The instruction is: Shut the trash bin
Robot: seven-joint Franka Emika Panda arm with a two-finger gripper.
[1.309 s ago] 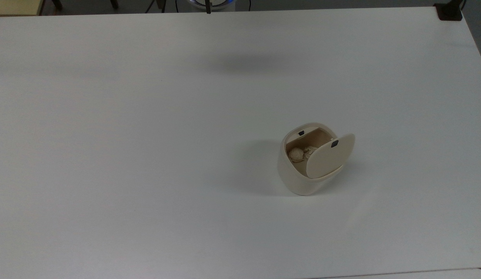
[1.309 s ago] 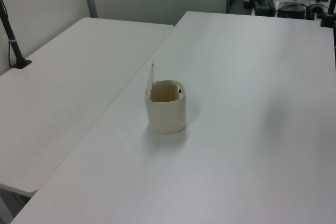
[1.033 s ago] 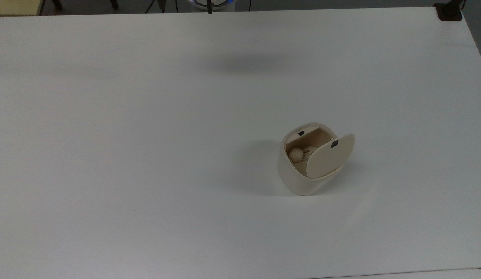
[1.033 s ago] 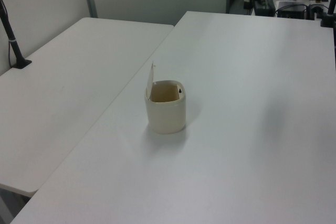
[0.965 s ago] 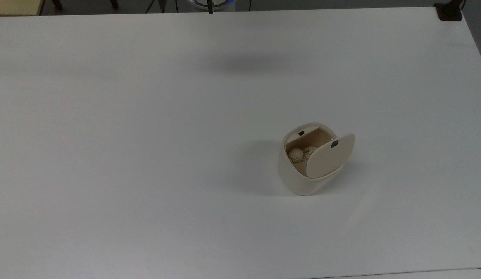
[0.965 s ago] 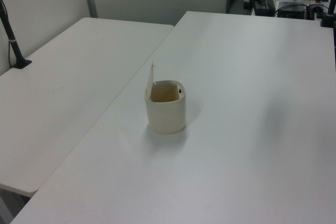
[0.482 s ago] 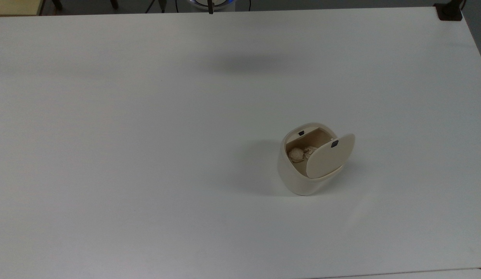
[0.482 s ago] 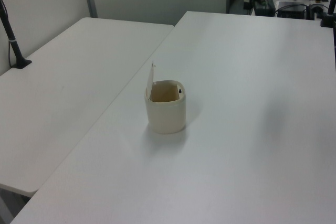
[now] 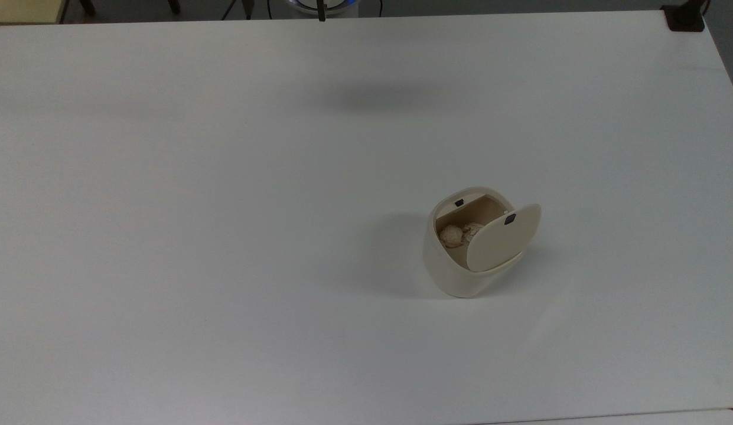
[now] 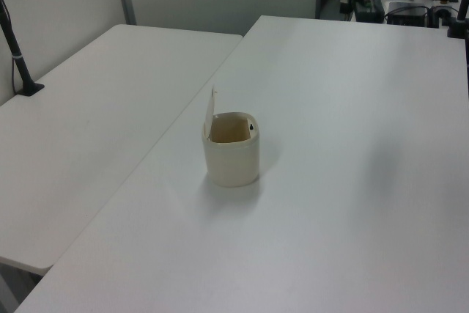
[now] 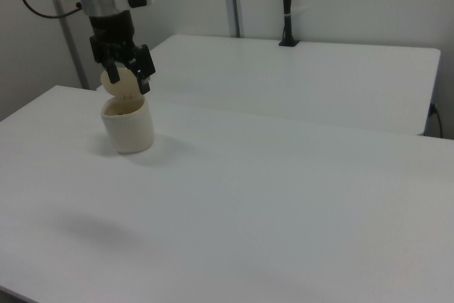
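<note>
Top view shows the trash bin on the white table with its lid raised and the gripper at the top edge; left view likewise; right view shows the gripper, fingers spread, overlapping the upright lid.

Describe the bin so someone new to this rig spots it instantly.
Start from the big white table. The trash bin is the only object standing on it, right of centre in the top view: a small cream-white, rounded-square tub. Its flat lid stands hinged open, showing a tan interior with crumpled paper balls.
</note>
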